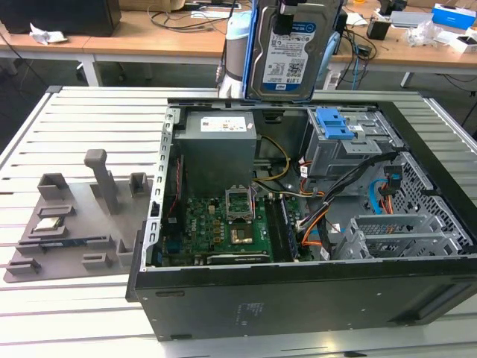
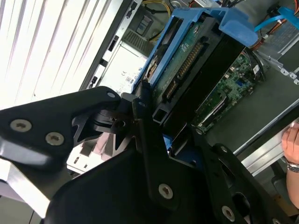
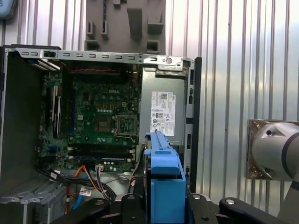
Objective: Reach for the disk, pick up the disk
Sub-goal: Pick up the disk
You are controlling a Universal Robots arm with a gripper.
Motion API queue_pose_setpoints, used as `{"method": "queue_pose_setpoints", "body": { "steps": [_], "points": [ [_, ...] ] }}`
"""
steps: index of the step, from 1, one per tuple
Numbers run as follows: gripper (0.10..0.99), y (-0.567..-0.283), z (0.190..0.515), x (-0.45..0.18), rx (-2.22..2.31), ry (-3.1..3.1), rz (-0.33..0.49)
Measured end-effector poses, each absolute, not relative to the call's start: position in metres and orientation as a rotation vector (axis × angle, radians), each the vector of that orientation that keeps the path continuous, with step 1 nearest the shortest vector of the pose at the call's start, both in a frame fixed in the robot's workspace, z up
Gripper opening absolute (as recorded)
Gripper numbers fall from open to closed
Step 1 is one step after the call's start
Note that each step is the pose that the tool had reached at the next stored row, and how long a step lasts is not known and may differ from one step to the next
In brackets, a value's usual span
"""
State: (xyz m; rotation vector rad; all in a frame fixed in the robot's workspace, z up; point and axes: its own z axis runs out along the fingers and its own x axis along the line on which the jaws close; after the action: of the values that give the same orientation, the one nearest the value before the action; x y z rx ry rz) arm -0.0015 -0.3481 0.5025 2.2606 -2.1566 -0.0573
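I have the black gripper (image 3: 162, 201) clamped on the flat, silver-grey metal disk (image 1: 287, 52), gripping its smooth blue plastic bracket and holding it upright over the open computer case (image 1: 298, 298).

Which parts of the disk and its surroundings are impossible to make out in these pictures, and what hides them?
- Exterior view: the disk loses its upper end to the picture's top edge.
- Second wrist view: the gripper covers the disk's near end with its black links.
- First wrist view: the disk stands edge-on, so its label face is hidden.
- Second wrist view: a person's hand is cut off by the picture's edge.
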Motion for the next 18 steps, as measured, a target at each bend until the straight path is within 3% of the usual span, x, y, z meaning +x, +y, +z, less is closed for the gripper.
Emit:
{"method": "queue_pose_setpoints", "body": {
  "steps": [18],
  "points": [
    [0.369, -0.371, 0.502, -0.001, 2.261, -2.157, -0.057]
  ]
}}
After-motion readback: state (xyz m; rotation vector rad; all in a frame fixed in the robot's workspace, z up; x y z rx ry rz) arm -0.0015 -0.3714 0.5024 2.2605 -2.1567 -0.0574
